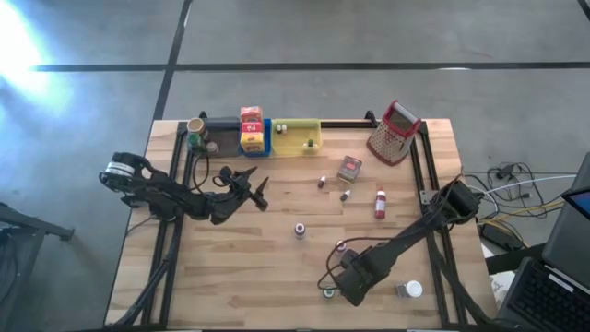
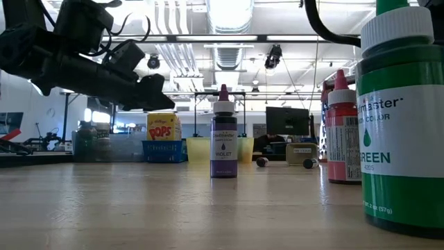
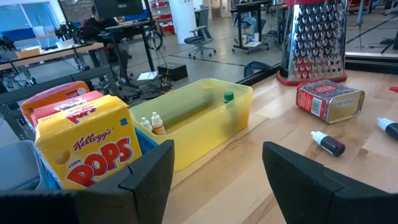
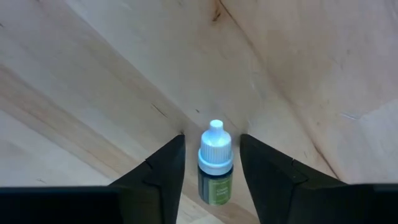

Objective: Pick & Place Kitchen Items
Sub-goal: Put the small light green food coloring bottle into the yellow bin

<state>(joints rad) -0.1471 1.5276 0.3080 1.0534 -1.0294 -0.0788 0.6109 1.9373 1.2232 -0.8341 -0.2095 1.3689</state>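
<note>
My right gripper (image 1: 334,288) hangs open near the table's near edge, fingers pointing down. Below it a tiny bottle with a white cap and green label (image 4: 216,165) lies on its side; the fingertips stand on either side of it, with a gap on each side. My left gripper (image 1: 256,191) is open in the air over the table's left middle, holding nothing (image 3: 217,186). Loose on the table are a red bottle (image 1: 380,205), a red tin (image 1: 348,168), a violet bottle (image 1: 300,230) and two tiny lying bottles (image 1: 323,182).
Along the far edge stand a grey tray (image 1: 217,136), a blue tray (image 1: 266,138) holding a Corn Pops box (image 3: 87,149), a yellow tray (image 3: 205,112) with small bottles, and the metal grater (image 1: 395,134). A white-capped item (image 1: 410,290) lies near the right arm. Black rails run down both table sides.
</note>
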